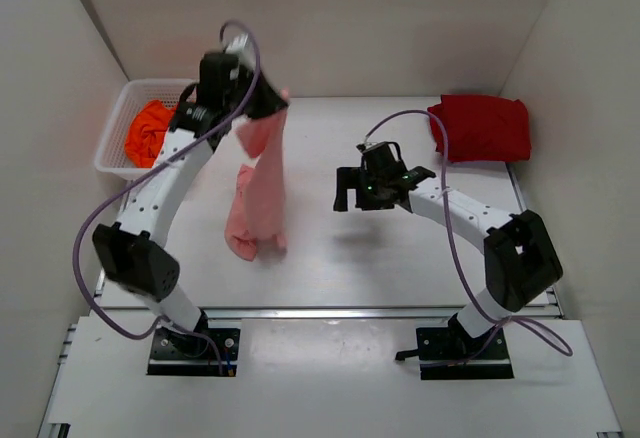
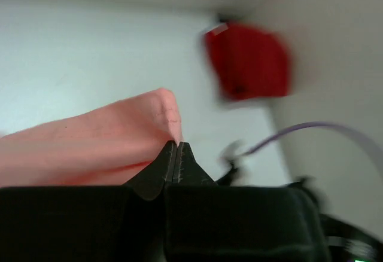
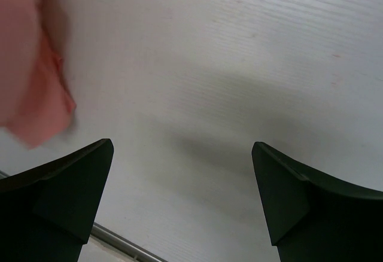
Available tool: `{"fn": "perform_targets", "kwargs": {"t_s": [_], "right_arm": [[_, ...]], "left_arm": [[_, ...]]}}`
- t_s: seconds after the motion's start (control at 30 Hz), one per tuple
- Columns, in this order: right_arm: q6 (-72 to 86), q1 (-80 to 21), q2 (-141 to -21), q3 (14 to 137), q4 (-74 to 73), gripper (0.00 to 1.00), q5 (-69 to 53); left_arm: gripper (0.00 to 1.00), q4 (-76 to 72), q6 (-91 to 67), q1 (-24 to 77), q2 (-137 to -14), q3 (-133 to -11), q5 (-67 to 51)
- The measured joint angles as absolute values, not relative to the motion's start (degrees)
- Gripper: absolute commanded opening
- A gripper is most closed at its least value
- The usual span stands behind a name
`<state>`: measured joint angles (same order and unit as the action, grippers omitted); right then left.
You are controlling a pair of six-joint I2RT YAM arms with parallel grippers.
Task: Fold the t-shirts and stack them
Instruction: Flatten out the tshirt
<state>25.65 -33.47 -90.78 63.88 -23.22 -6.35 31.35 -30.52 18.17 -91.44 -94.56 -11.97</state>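
Observation:
My left gripper is raised high and shut on the top of the salmon-pink t-shirt, which hangs down with its lower end bunched on the table. In the left wrist view the jaws pinch the pink cloth. My right gripper is open and empty, low over the table to the right of the hanging shirt; its wrist view shows a pink edge at the left. The dark red t-shirt lies folded at the back right. The bright orange t-shirt is crumpled in the basket.
A white lattice basket stands at the back left against the wall. White walls close in the table on the left, back and right. The table's metal front rail runs along the near edge.

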Motion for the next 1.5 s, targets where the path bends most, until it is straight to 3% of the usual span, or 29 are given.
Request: {"fn": "perform_targets", "kwargs": {"t_s": [0.1,0.2,0.3,0.53,0.57,0.63,0.67,0.7,0.77,0.83,0.93,1.0,1.23,1.3,1.37,1.4,1.5], "right_arm": [[25.87,-31.33,-88.18,62.37,-23.51,0.99,-5.63],[26.02,-28.77,-83.31,60.05,-23.09,0.99,-5.63],[26.41,-25.67,-78.30,57.69,-22.50,0.99,-6.04],[27.00,-22.06,-75.70,54.63,-20.67,0.99,-6.85],[27.03,-22.46,-76.07,54.63,-20.36,0.91,-7.05],[26.72,-24.64,-78.26,54.83,-18.72,0.66,-7.53],[26.92,-25.71,-79.61,55.29,-18.13,0.41,-8.05],[26.55,-27.33,-82.13,56.45,-17.56,0.25,-8.58],[26.61,-30.35,-88.66,60.25,-16.12,0.21,-9.82],[26.68,-32.53,-94.78,64.51,-14.09,0.30,-11.38],[27.22,-34.70,-101.56,68.14,-8.62,0.56,-14.85],[27.97,-35.40,-104.33,69.06,-5.26,0.62,-17.45],[31.40,-34.37,-113.51,76.49,2.17,0.58,-22.65],[32.16,-33.89,-116.20,79.11,3.33,0.52,-24.23],[32.42,-33.30,-119.63,82.85,3.42,0.12,-25.76],[32.64,-33.19,-121.32,84.73,3.20,0.00,-26.46],[32.95,-32.80,-123.92,87.31,1.34,0.00,-27.18]], "left_arm": [[0.00,31.07,-32.69,21.82,-99.59,-119.07,-16.53],[0.00,29.98,-35.18,22.04,-100.12,-128.35,-20.03],[0.00,27.46,-36.88,17.54,-94.61,-123.83,-21.17],[0.00,23.29,-36.53,7.86,-80.95,-91.94,-12.73],[0.00,23.40,-36.34,7.57,-80.49,-88.73,-11.81],[0.00,23.53,-35.83,7.20,-80.16,-82.76,-10.57],[0.00,23.44,-35.66,7.16,-80.16,-80.62,-9.93],[0.00,23.49,-35.40,7.16,-80.14,-78.17,-9.47],[0.00,23.44,-35.09,7.20,-80.09,-75.07,-9.02],[0.00,23.31,-34.85,7.25,-79.66,-72.95,-8.93],[0.00,23.16,-34.26,7.27,-78.00,-70.87,-8.67],[0.00,22.81,-33.82,7.29,-76.75,-70.02,-8.47],[0.00,22.17,-32.91,6.96,-74.50,-68.84,-8.25],[0.00,22.20,-32.80,6.90,-74.50,-68.55,-8.23],[0.00,22.22,-32.77,6.85,-74.50,-68.05,-8.27],[0.00,22.33,-32.77,6.83,-74.52,-67.85,-8.27],[0.00,22.39,-32.49,6.35,-74.52,-67.75,-8.32]]}}
